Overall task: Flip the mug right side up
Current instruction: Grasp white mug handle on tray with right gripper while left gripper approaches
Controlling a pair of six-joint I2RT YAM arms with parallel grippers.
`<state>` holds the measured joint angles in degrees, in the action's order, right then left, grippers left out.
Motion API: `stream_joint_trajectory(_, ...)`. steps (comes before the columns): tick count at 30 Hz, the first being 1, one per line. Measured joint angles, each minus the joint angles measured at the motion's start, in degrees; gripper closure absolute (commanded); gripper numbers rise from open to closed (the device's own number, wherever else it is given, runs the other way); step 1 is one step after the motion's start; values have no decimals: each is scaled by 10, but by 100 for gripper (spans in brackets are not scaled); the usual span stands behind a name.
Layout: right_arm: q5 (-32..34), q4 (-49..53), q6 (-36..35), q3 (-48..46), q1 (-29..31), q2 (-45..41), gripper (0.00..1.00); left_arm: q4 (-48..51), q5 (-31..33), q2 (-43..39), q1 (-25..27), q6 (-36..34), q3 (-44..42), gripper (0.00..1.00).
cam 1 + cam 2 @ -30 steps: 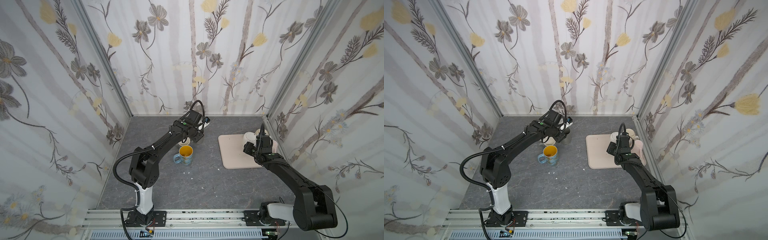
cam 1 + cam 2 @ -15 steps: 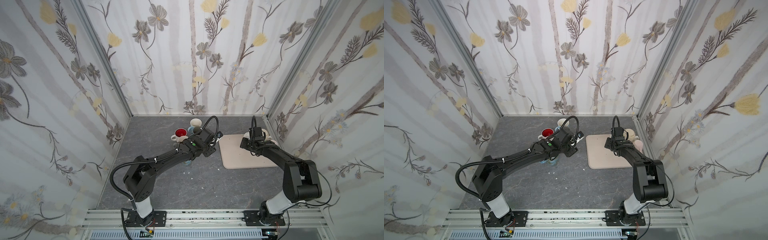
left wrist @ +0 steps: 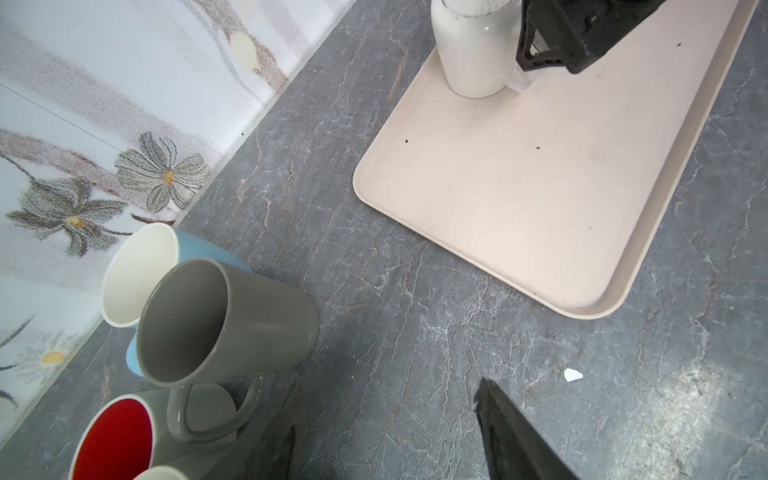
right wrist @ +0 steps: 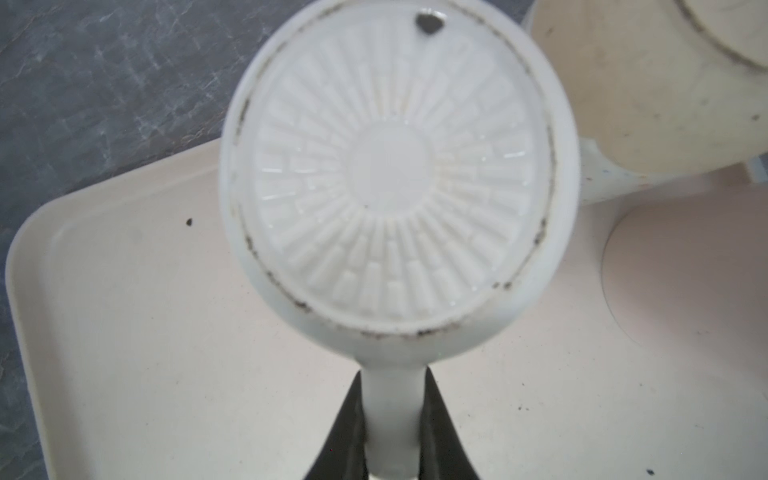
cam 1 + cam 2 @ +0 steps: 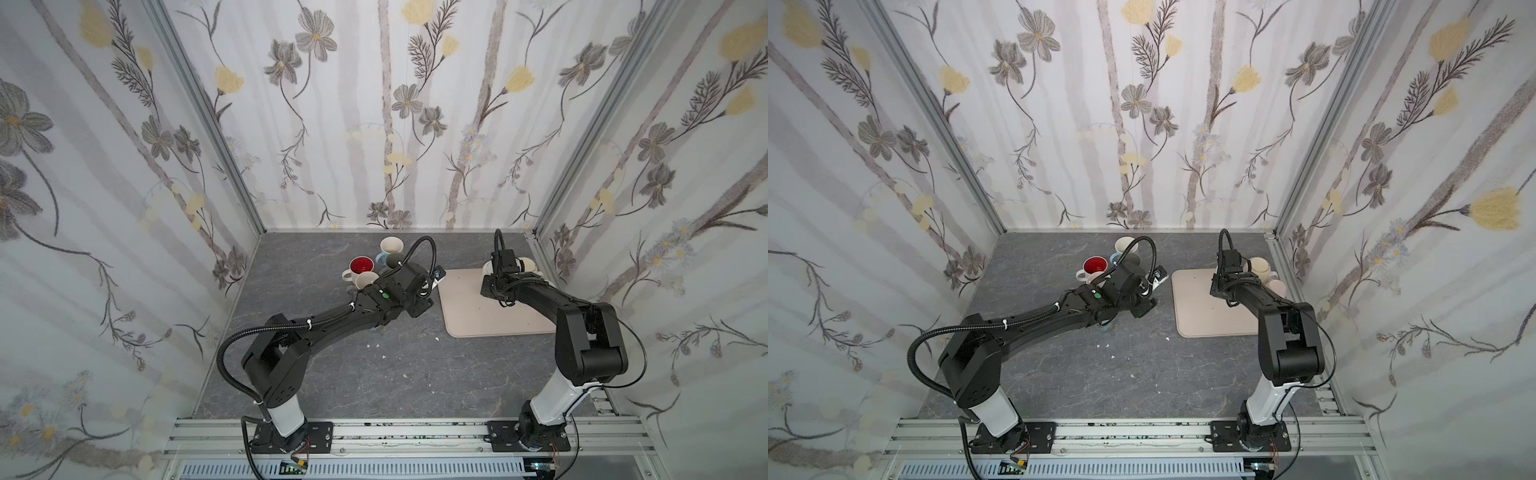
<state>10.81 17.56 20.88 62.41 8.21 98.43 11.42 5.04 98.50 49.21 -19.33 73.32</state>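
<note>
An upside-down white mug stands on the beige tray, its ribbed base facing up. My right gripper is shut on the mug's handle, one finger on each side. The left wrist view shows the same mug at the tray's back edge with the right gripper beside it. In a top view the right gripper sits at the tray's back edge. My left gripper hangs open over bare table between a group of mugs and the tray, holding nothing.
Upright mugs cluster at the back: a grey one, a blue one, a red-lined one. On the tray beside the white mug stand an upside-down cream mug and a pink one. The right wall runs close to the tray.
My right gripper has reached the tray's back edge and closed on the white mug's handle. The left arm swung from the back mugs toward the tray, and it has stayed open.
</note>
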Motion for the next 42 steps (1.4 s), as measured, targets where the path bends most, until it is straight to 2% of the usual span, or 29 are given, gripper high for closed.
stream_joint_trajectory(9, -28, 22, -15, -61, 48, -78, 93, -5, -8, -7, 2, 0, -15, 35)
stream_joint_trajectory(12, -52, 27, -35, -80, 87, -109, 84, -8, -19, -11, 3, 4, -24, 35)
stream_joint_trajectory(16, -56, 32, -61, -99, 136, -123, 79, -18, -30, -15, 6, 16, -31, 35)
stream_joint_trajectory(24, -30, 29, -66, -106, 150, -124, 63, -25, -36, -21, 12, 28, -32, 35)
stream_joint_trajectory(38, -19, 31, -75, -67, 156, -95, 62, -26, -36, -24, 12, 31, -37, 35)
stream_joint_trajectory(42, -18, 32, -75, -66, 157, -82, 69, -26, -36, -23, 12, 31, -37, 35)
